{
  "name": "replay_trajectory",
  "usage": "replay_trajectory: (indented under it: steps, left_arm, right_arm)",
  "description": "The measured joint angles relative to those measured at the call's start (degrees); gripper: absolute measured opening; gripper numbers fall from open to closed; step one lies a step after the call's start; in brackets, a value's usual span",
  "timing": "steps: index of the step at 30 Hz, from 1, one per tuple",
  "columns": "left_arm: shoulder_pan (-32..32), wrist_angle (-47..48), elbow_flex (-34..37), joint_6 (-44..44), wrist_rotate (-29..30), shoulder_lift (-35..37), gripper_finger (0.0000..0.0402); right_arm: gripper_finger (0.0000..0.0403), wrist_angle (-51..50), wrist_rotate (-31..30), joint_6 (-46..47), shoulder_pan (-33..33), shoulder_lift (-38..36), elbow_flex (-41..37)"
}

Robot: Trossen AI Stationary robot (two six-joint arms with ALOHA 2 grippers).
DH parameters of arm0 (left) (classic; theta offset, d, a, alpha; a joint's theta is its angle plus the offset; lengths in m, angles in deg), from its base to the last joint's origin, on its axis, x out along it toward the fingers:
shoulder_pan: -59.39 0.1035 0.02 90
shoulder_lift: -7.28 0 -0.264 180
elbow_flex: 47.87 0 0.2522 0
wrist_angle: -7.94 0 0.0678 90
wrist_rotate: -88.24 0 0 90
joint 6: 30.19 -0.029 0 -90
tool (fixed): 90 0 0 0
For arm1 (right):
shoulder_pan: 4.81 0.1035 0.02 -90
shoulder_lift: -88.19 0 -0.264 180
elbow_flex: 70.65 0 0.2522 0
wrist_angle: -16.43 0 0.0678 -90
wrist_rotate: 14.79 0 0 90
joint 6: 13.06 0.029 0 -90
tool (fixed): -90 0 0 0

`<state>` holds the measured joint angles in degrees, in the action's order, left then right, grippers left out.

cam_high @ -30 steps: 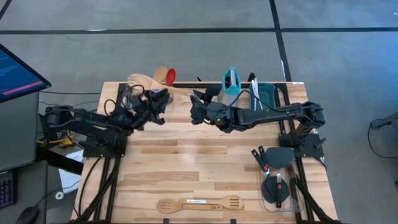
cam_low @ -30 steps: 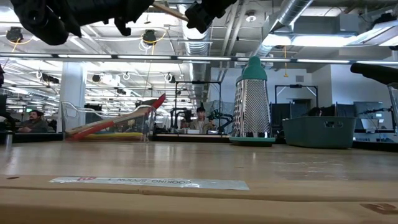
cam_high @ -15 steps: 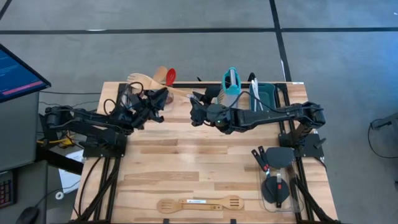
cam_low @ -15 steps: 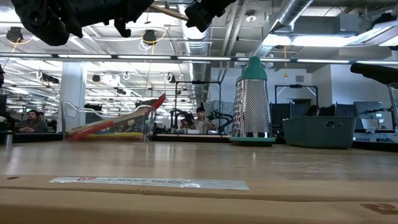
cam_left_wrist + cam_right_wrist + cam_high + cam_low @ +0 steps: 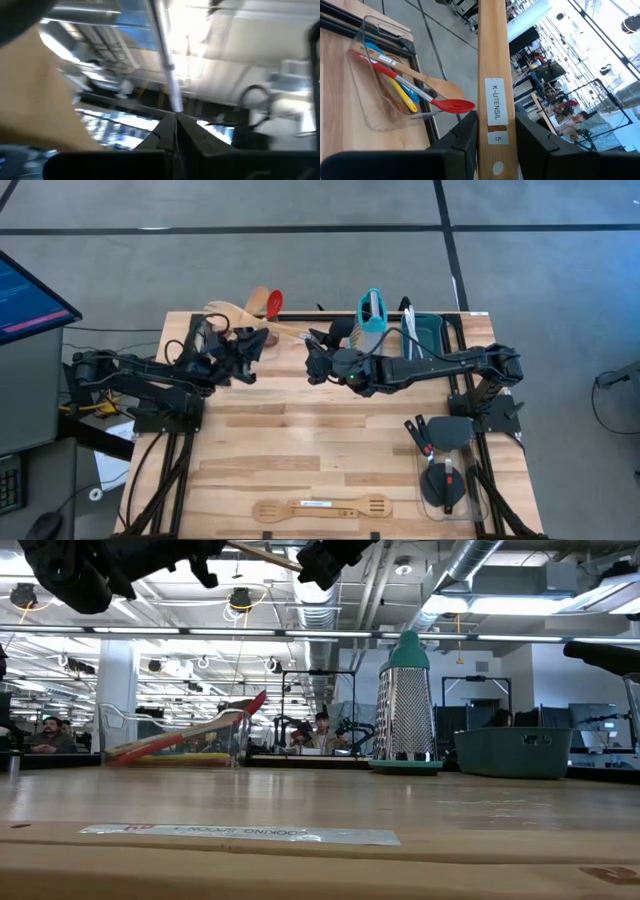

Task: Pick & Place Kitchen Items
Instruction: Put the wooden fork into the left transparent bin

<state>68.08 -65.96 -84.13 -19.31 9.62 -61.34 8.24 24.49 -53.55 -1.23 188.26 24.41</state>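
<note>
Nearest, two pale wooden slotted utensils (image 5: pixel 320 507) lay along the table's (image 5: pixel 300 440) front edge, untouched. Further in, above mid-table, the right pincer (image 5: pixel 318 354) was clenched on the labelled end of a long wooden utensil handle (image 5: pixel 493 60), held well above the table. It should be light, stiff and dry enough not to slip; gripped so close to one end, though, it might pivot, so a hold nearer the middle would be steadier. The left pincer (image 5: pixel 247 348), fingers pressed together and seemingly empty, had drawn back slightly from that handle over the last second. Beyond stood the teal box grater (image 5: pixel 372 320).
</note>
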Motion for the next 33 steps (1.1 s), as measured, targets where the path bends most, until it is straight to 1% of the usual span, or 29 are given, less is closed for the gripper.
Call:
replay_trajectory:
  steps: [5, 7, 8, 10, 14, 15, 18, 22, 23, 24, 28, 29, 33]
  left_arm:
    - [-0.4, -0.3, 0.0, 7.5, -7.5, 0.0, 0.0001]
    - [-1.9, 1.2, 0.6, 7.8, -7.4, 0.0, 0.0001]
    - [-2.9, 3.2, 1.0, 7.6, -5.8, 0.0, 0.0001]
    - [-5.5, 5.9, 2.5, 6.2, -0.2, -0.1, 0.0001]
    - [-10.3, 5.4, 5.3, -0.9, 12.9, 0.0, 0.0001]
    - [-11.0, 5.2, 5.7, -2.6, 15.0, 0.0, 0.0001]
    - [-10.9, 3.8, 6.3, -4.9, 17.4, 0.0, 0.0001]
    - [-7.5, 4.1, 6.4, -4.7, 23.8, 0.0, 0.0009]
    - [-6.3, 4.1, 6.4, -4.6, 24.0, 0.0, 0.0014]
    - [-5.0, 4.2, 6.4, -4.1, 23.0, 0.0, 0.0021]
    - [0.3, 4.3, 6.4, 4.3, 10.7, 0.0, 0.0061]
    - [1.4, 4.3, 6.4, 5.9, 9.1, 0.0, 0.0073]
    - [4.6, 4.2, 6.4, 10.3, 8.2, 0.0, 0.0126]
  right_arm:
    - [0.0095, -0.4, -1.6, -0.1, 0.0, 0.0, 0.0]
    - [0.0095, -0.5, -1.9, -0.2, 0.0, 0.0, 0.0]
    - [0.0095, -0.5, -1.9, -0.4, 0.0, 0.0, 0.0]
    - [0.0095, -0.4, -1.9, -0.6, 0.0, 0.0, 0.0]
    - [0.0095, -0.4, -2.0, -0.6, 0.0, 0.0, 0.0]
    - [0.0095, -0.4, -2.0, -0.6, 0.0, 0.0, 0.0]
    - [0.0095, -0.4, -2.0, -0.6, 0.0, 0.0, 0.0]
    - [0.0095, -0.4, -1.9, -0.6, 0.2, 0.0, 0.0]
    - [0.0095, -0.4, -2.0, -0.6, 0.3, 0.0, 0.0]
    - [0.0095, -0.4, -2.2, -0.6, 0.5, 0.0, 0.0]
    - [0.0095, -0.3, -2.3, -1.2, 0.5, 0.0, 0.0]
    - [0.0095, -0.3, -2.3, -1.3, 0.5, 0.0, 0.0]
    - [0.0095, -0.4, -2.3, -1.5, 0.5, 0.0, 0.0]
